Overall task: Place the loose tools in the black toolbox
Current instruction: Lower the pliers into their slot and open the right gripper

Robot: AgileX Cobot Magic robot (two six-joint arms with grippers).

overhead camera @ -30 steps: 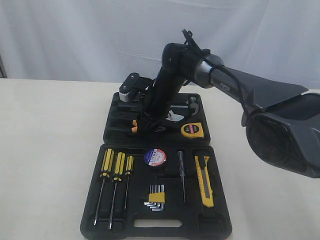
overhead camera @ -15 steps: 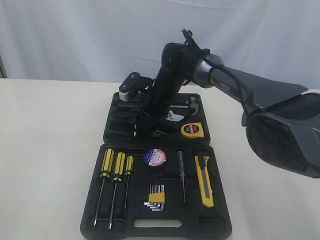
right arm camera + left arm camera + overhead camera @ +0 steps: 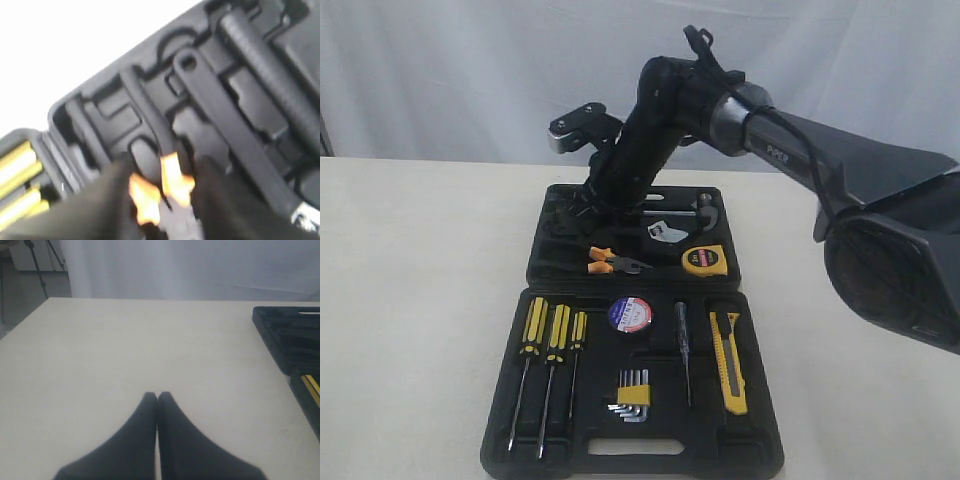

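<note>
The black toolbox (image 3: 762, 450) lies open on the table. Black-and-orange pliers (image 3: 613, 263) (image 3: 170, 182) rest in its far half, beside the yellow tape measure (image 3: 704, 260). The black tape roll (image 3: 629, 314) with its blue-white label and the yellow-and-black utility knife (image 3: 728, 360) sit in the near half. My right gripper (image 3: 580, 210) (image 3: 164, 162) hangs open just above the pliers' handles, touching nothing. My left gripper (image 3: 157, 396) is shut and empty over bare table, left of the toolbox (image 3: 285, 335).
Three yellow-black screwdrivers (image 3: 550, 340), a hex key set (image 3: 633, 393) and a thin tester screwdriver (image 3: 684, 345) fill near-half slots. A hammer (image 3: 695, 212) lies at the far half's back. The right arm (image 3: 800, 150) spans the box from the right. A white curtain hangs behind.
The right gripper has let go of the pliers and risen up and back. The pliers now lie uncovered in the far half. The left arm shows no earlier frame.
</note>
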